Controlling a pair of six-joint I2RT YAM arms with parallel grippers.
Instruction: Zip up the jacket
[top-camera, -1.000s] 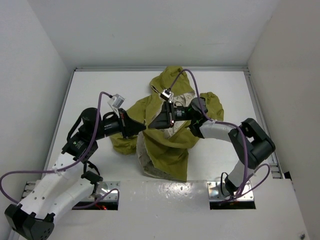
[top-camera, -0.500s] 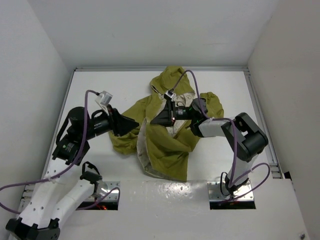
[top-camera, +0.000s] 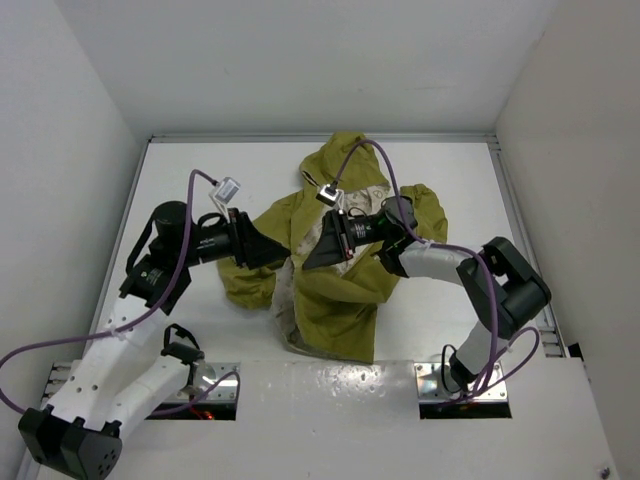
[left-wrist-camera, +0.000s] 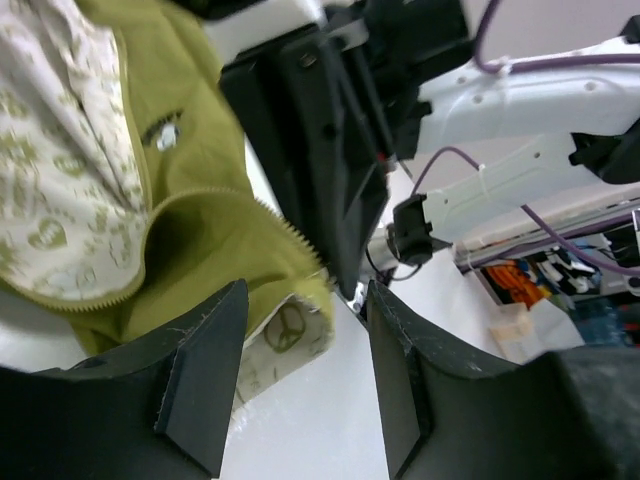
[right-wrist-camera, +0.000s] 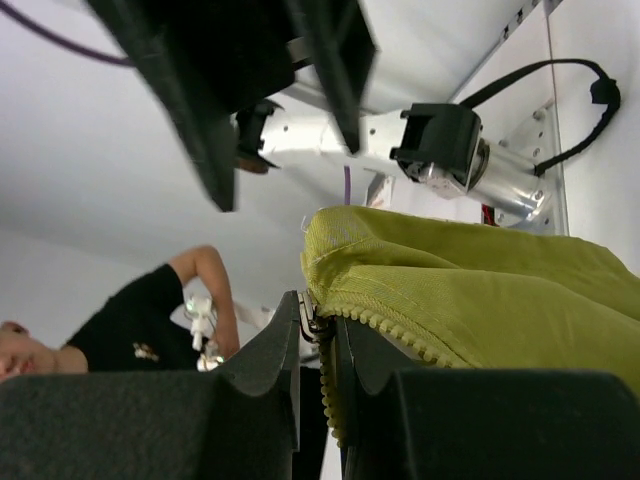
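- Two grippers meet over one jacket (top-camera: 340, 300), which lies crumpled near the middle of the white table (top-camera: 200, 170), its hood toward the far wall.
- The jacket's shell is a soft, matte olive-green fabric that folds in loose ridges. The lining (left-wrist-camera: 50, 180) is cream, printed with green doodles, and shows where the front panel is turned back.
- A small white mark (left-wrist-camera: 165, 135) sits on the green front, close to the lining's edge in the left wrist view.
- The zipper teeth (left-wrist-camera: 290, 240) run as a fine, pale serrated row along the folded front edge. In the right wrist view the same kind of row (right-wrist-camera: 400, 340) borders a rounded, stitched fold of fabric (right-wrist-camera: 480, 290).
- The left gripper (left-wrist-camera: 305, 290) has its jaws apart. Its flat, dark, wedge-shaped fingers (left-wrist-camera: 200, 380) flank a lower corner of the jacket without pressing on it. From above, it (top-camera: 283, 262) points toward the garment's left side.
- The right gripper (right-wrist-camera: 315, 310) has its fingers (right-wrist-camera: 265, 365) drawn nearly together and pinched on the zipper edge of the jacket, lifting that fold. From above, its tip (top-camera: 306, 262) lies just beside the left gripper's.
- Plain white walls (top-camera: 90, 100) enclose the table on three sides, and the jacket is the only loose item inside.
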